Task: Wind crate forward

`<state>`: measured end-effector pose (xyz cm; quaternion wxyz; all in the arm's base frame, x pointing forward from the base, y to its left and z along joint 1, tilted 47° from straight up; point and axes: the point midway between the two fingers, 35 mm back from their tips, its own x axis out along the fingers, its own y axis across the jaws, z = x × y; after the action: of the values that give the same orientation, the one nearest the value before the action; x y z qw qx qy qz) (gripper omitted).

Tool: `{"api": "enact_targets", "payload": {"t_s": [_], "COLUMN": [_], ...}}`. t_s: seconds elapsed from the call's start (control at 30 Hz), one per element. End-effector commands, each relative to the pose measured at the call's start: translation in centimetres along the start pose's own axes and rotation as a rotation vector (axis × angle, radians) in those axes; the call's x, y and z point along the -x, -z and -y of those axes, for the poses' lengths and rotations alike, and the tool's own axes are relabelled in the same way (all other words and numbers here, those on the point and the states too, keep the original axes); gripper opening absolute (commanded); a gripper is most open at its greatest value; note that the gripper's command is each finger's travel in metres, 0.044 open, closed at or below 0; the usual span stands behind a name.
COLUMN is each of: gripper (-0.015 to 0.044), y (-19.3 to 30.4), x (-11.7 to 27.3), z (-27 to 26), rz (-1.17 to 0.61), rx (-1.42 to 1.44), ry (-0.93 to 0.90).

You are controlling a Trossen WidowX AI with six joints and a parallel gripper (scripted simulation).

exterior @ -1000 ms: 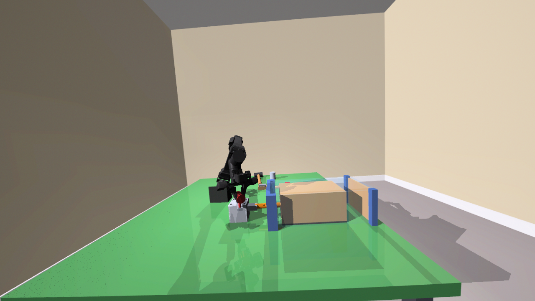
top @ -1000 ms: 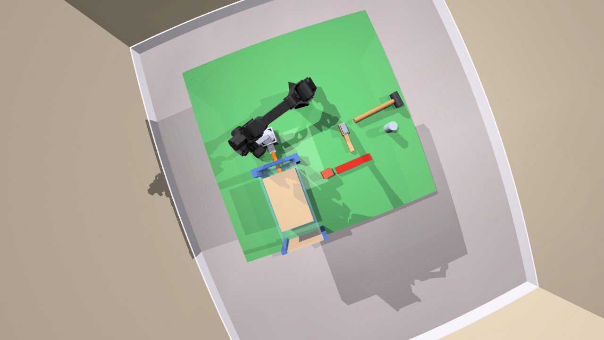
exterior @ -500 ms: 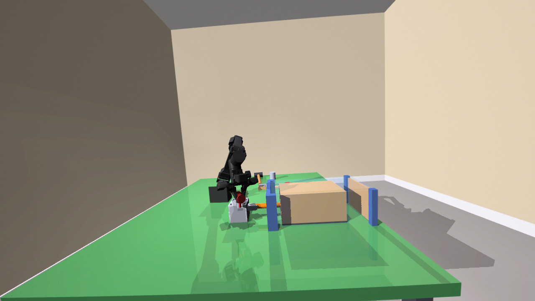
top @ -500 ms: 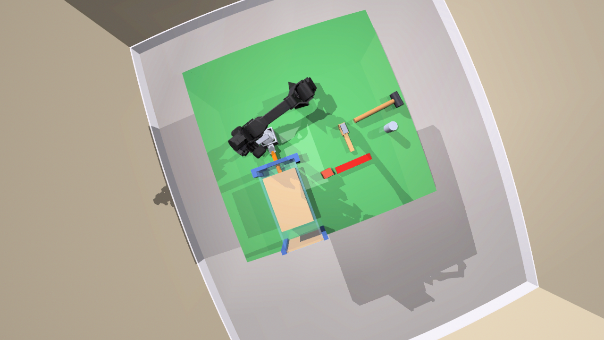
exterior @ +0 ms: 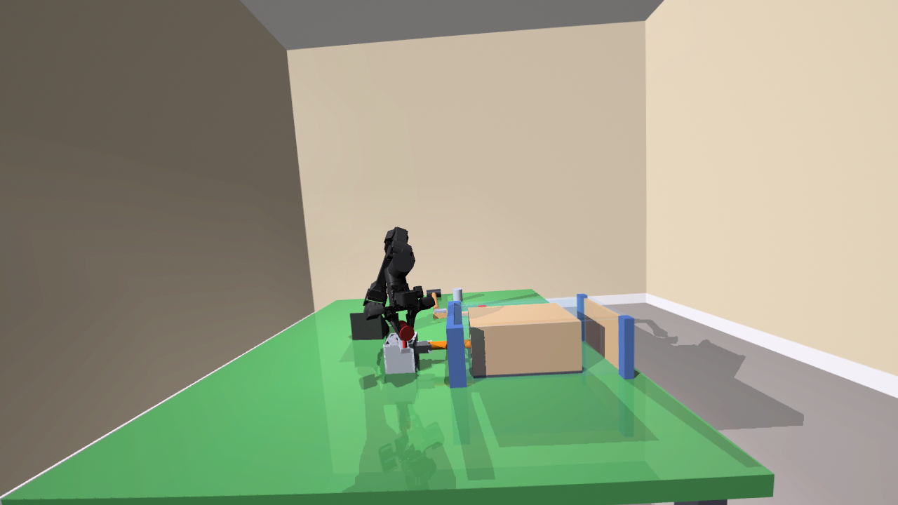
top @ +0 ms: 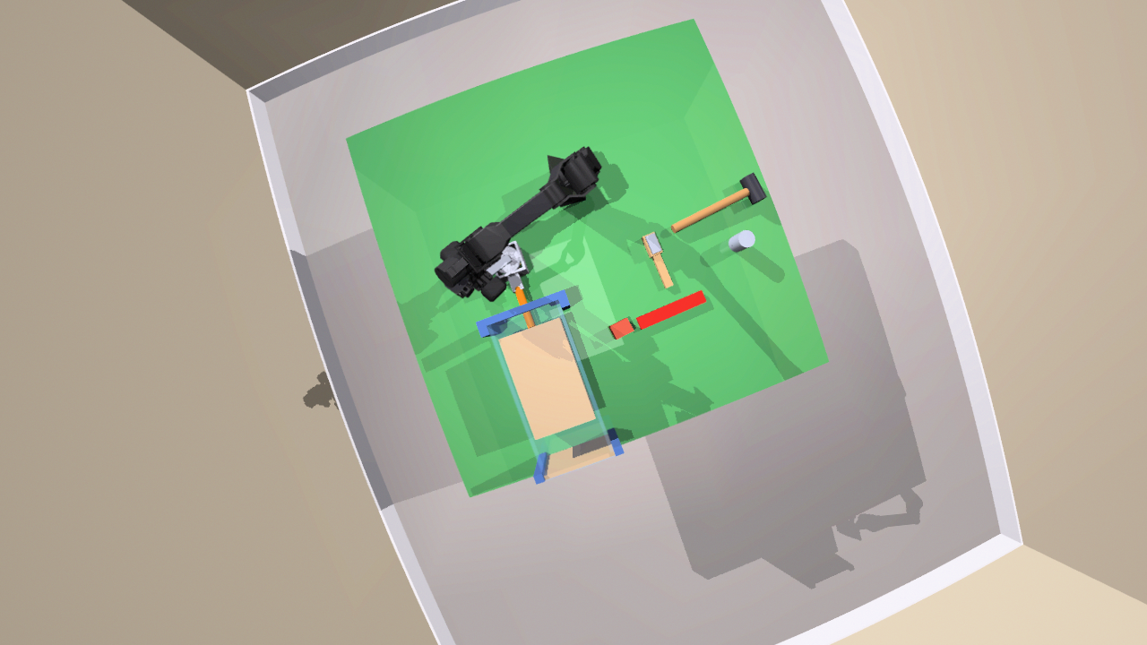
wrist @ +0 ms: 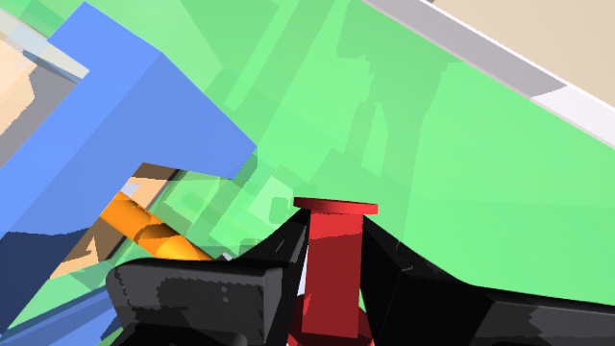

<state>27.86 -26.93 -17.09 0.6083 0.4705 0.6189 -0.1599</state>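
We see the tan crate (top: 547,378) (exterior: 526,346) inside the clear-panelled cubby (top: 522,313) (exterior: 456,351), lower centre from above; our tool (exterior: 405,327) (wrist: 329,214) is closed on the red handle (exterior: 407,332) (wrist: 334,274).

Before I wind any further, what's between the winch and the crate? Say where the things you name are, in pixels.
An orange strap (top: 521,299) (exterior: 442,344) and the blue frame (top: 524,310) (exterior: 457,354) it passes through; top and exterior views show both.

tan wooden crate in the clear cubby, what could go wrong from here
The tan box-shaped crate seems close behind the blue steel frame, so extra winding could press it hard there and perhaps lift its front. The black parallel-jaw gripper is closed around the red winch handle, right beside that frame, so a wide swing might bump it.
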Motion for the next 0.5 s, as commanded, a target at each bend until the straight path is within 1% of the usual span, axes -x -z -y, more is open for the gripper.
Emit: {"api": "enact_targets", "payload": {"t_s": [0.0, 0.47], "gripper": [0.0, 0.0], "y": [0.4, 0.7], "x": [-0.1, 0.1], "z": [-2.9, -4.7], "rz": [-0.02, -0.021], "rx": [0.024, 0.024], "ry": [-0.048, -0.049]}}
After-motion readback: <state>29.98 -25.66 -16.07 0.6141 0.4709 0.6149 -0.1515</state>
